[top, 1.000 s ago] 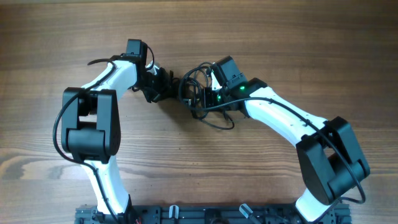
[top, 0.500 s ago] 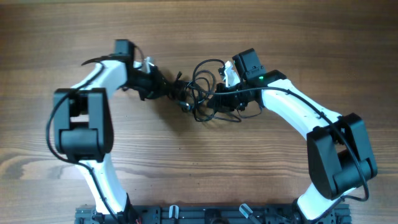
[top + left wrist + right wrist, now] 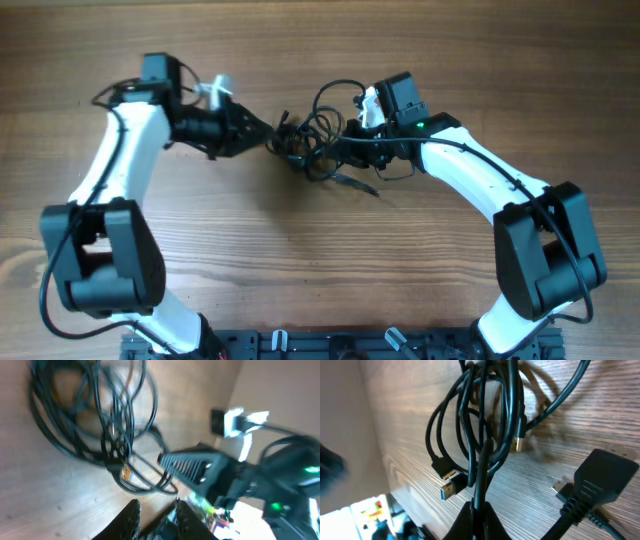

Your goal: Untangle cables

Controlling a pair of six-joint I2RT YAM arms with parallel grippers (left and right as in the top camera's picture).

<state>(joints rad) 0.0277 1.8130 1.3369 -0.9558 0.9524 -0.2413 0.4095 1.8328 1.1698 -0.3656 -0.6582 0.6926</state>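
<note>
Apparently cables [image 3: 305,152] lengthwise left-right.

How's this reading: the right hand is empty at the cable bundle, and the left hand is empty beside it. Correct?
Not quite. The right hand isn't empty: the right wrist view shows it shut on a strand of the cables. The left hand is empty beside the bundle, as you said.
</note>
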